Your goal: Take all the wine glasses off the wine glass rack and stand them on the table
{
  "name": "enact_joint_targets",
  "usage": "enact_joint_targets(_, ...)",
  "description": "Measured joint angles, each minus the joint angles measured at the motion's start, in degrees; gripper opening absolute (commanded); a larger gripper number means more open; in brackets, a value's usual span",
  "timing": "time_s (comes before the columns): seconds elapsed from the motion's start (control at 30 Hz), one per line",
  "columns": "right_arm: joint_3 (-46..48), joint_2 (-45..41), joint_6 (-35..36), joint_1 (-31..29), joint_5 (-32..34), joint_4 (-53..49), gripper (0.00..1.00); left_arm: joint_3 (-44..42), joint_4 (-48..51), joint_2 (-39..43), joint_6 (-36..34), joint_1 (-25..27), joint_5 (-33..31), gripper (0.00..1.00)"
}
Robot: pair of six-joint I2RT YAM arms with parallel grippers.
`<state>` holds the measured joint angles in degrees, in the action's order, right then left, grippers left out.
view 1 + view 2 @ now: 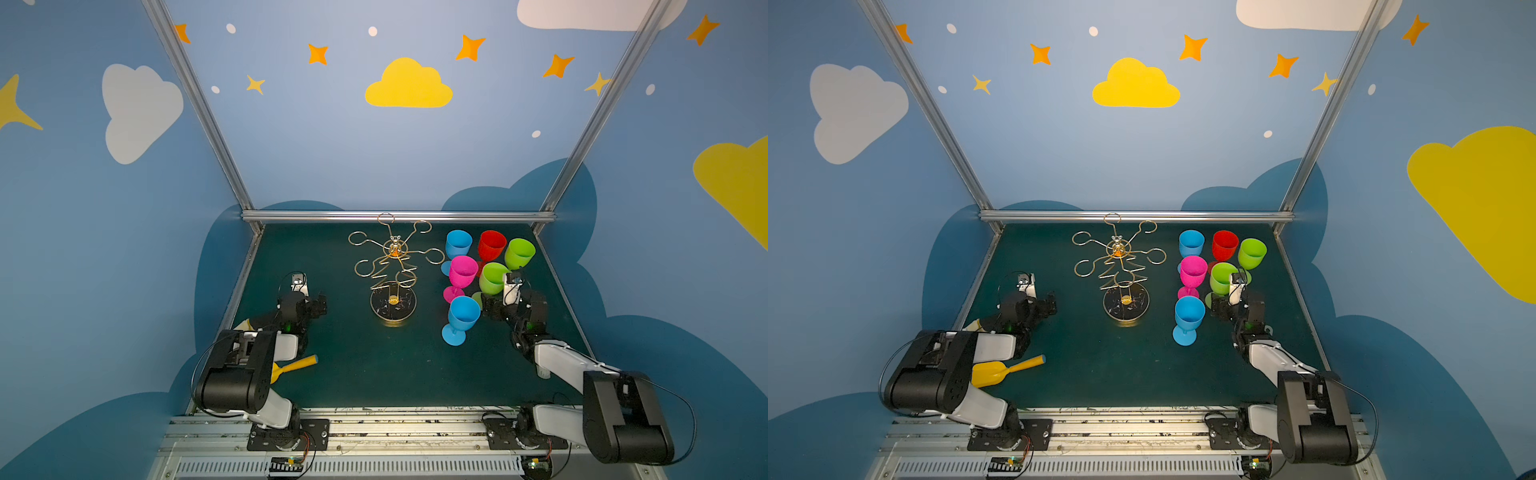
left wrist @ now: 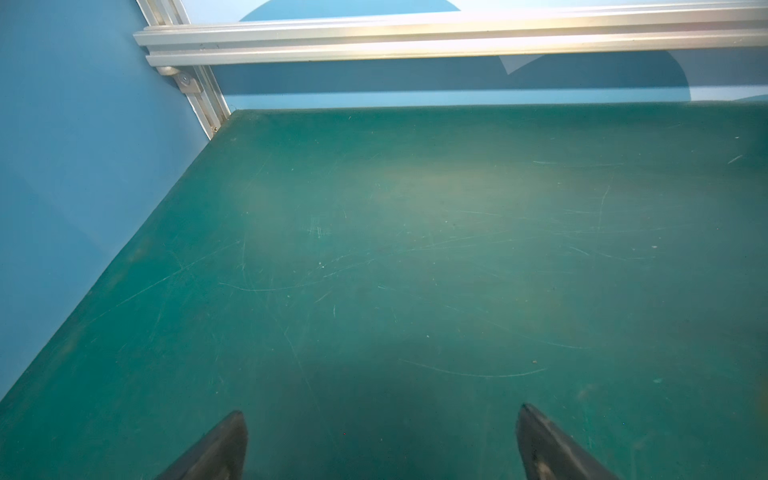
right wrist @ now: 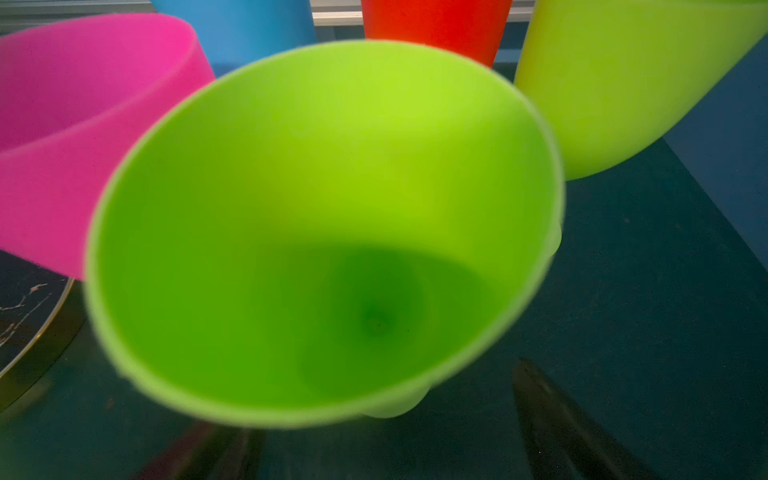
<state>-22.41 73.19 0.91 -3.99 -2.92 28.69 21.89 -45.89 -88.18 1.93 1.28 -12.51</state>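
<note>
Your wine glass rack (image 1: 393,270) is bare.
Six wine glasses (image 1: 462,270) stand on the table (image 1: 353,374); left fingers (image 2: 216,449) and right fingers (image 3: 552,415) apart.

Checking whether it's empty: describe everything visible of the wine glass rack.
The wine glass rack is thin gold wire: six curled loop arms radiating from a knobbed hub, a zigzag stem, a round dark white-veined base rimmed in gold. It stands upright on the green table, every loop empty, nothing else touching it.

We see a robot lab booth: aluminium frame (image 1: 399,216), blue walls (image 1: 332,158) with painted clouds (image 1: 408,85) and stars (image 1: 318,54), a green tabletop (image 1: 353,365).
</note>
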Motion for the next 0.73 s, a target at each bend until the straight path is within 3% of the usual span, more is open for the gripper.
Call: enact_joint_targets(0.73,3.4,3.0,-0.3,0.3,0.4,8.2,0.89,0.1,0.0,0.0,0.0,0.0,0.0,1.00)
